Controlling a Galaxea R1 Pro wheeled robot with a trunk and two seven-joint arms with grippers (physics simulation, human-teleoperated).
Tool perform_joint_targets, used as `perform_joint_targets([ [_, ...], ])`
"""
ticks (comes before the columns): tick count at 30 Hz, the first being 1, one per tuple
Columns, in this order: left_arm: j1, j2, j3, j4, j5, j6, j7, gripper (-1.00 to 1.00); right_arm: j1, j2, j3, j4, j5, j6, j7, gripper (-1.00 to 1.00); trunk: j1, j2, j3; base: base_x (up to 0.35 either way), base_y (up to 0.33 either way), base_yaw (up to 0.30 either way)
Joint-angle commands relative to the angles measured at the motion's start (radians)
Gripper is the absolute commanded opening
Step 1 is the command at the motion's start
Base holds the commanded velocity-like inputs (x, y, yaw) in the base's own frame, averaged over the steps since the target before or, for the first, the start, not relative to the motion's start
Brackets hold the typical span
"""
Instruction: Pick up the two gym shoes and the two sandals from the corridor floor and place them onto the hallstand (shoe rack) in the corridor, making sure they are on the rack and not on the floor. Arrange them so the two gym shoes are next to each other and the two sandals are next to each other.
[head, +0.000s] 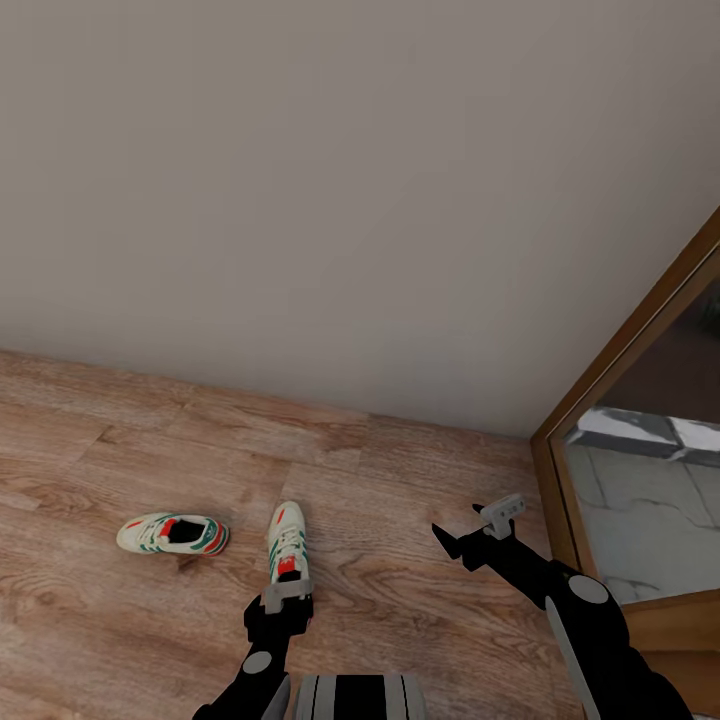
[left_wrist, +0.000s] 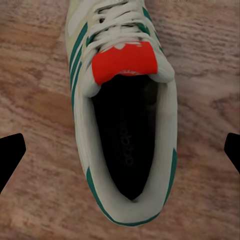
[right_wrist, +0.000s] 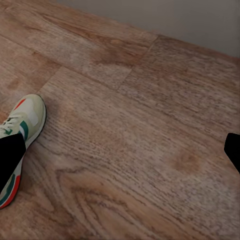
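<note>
Two white gym shoes with teal stripes and orange-red tongues lie on the corridor floor (head: 420, 600). One gym shoe (head: 172, 533) rests side-on at the left. The other gym shoe (head: 286, 538) points toward the wall. My left gripper (head: 284, 598) hangs over its heel. In the left wrist view this shoe (left_wrist: 125, 115) sits between the black fingertips (left_wrist: 10, 155), and the left gripper (left_wrist: 120, 155) is open and apart from the shoe. My right gripper (head: 462, 535) is open over bare planks, with the shoe's toe (right_wrist: 22, 125) beside it. The sandals and the hallstand are out of view.
A plain grey wall (head: 350, 200) runs along the far edge of the floor. A wooden-framed glass panel (head: 640, 480) stands at the right, close to my right arm. Bare planks (right_wrist: 150, 150) stretch between the shoes and that frame.
</note>
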Motion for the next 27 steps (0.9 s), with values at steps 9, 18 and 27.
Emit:
perform_joint_targets([
  [9, -0.001, 0.0, -0.004, -0.005, 0.006, -0.004, 0.006, 1.0, 0.0, 0.0, -0.002, -0.002, 0.009, 0.004, 0.008, 1.0, 0.0, 0.0, -0.001, 0.0, 0.0, -0.001],
  [18, 0.0, 0.0, -0.004, -0.007, 0.004, -0.004, 0.008, 1.0, 0.0, 0.001, -0.002, -0.002, 0.009, 0.003, 0.008, 1.0, 0.002, -0.001, -0.023, 0.0, 0.0, 0.0],
  [27, -0.001, 0.0, -0.008, -0.013, -0.003, -0.026, 0.009, 1.0, 0.0, 0.0, -0.002, -0.002, 0.009, 0.003, 0.008, 1.0, 0.005, -0.003, -0.058, 0.0, 0.0, 0.0],
])
